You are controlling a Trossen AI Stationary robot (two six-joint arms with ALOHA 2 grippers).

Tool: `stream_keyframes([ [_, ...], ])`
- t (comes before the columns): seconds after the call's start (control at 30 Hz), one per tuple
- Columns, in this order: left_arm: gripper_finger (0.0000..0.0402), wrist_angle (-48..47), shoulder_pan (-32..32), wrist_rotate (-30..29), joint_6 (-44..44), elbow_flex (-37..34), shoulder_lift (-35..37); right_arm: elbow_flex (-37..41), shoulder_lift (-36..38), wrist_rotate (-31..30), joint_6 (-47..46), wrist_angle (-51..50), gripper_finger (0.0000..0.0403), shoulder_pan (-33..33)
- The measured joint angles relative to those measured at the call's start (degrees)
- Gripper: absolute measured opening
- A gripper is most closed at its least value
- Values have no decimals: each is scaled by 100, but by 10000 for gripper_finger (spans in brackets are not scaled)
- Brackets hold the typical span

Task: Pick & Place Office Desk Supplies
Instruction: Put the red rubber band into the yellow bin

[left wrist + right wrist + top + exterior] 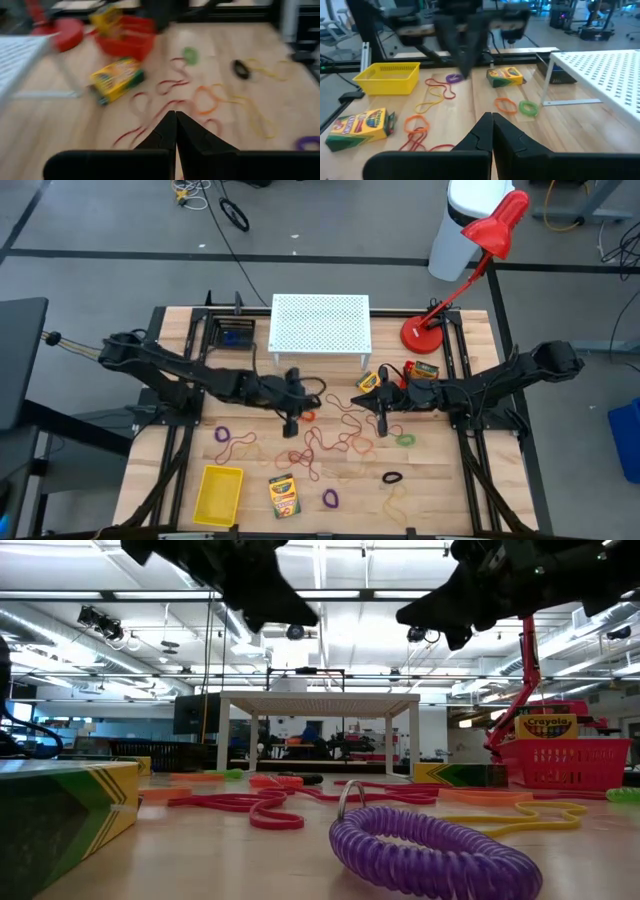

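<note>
My left gripper point(292, 420) is shut and holds nothing, above the tangle of reddish rubber bands point(330, 442) and beside an orange loop point(307, 414) at mid-table. My right gripper point(383, 422) is also shut and holds nothing, and it hangs over the bands near a green loop point(404, 439). One crayon box point(284, 495) lies flat near the front edge. Another crayon box point(116, 78) lies by the stand's leg. A third crayon box point(422, 369) stands in a red basket point(127, 42). Purple loops point(222, 434) point(430, 852) and a black loop point(392, 477) lie loose on the wood.
A yellow basket point(218, 492) sits at the front left. The white perforated stand point(320, 323) stands at the back centre, with the red desk lamp's base point(422, 334) to its right. Yellow bands point(393, 502) lie at the front right. The two grippers face each other across the table's middle.
</note>
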State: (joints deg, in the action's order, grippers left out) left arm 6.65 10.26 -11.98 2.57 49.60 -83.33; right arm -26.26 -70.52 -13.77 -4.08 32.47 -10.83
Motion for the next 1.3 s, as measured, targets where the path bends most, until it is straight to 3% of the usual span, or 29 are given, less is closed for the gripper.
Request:
stream_keyframes([
  [0.33,7,772,-19,725,46,-27,-867,0,1,-16,-2,31,5,-2],
  [0.43,7,1783,-24,934,151,-537,-918,0,1,-16,8,-8,5,-2],
  [0.63,7,4854,-102,1040,1045,-2070,-929,0,83,-16,103,-348,5,-7],
  [0.77,7,5825,-80,1166,1569,-2504,-929,0,229,-13,133,-603,5,-7],
  [0.9,7,5703,-96,1486,1811,-2410,-924,0,557,98,133,-1044,5,-7],
  [1.1,7,4645,-93,1468,1569,-1968,-924,0,944,175,159,-1571,5,-4],
  [1.3,7,3780,-87,1093,1247,-1596,-924,184,885,597,569,-733,5,-2],
])
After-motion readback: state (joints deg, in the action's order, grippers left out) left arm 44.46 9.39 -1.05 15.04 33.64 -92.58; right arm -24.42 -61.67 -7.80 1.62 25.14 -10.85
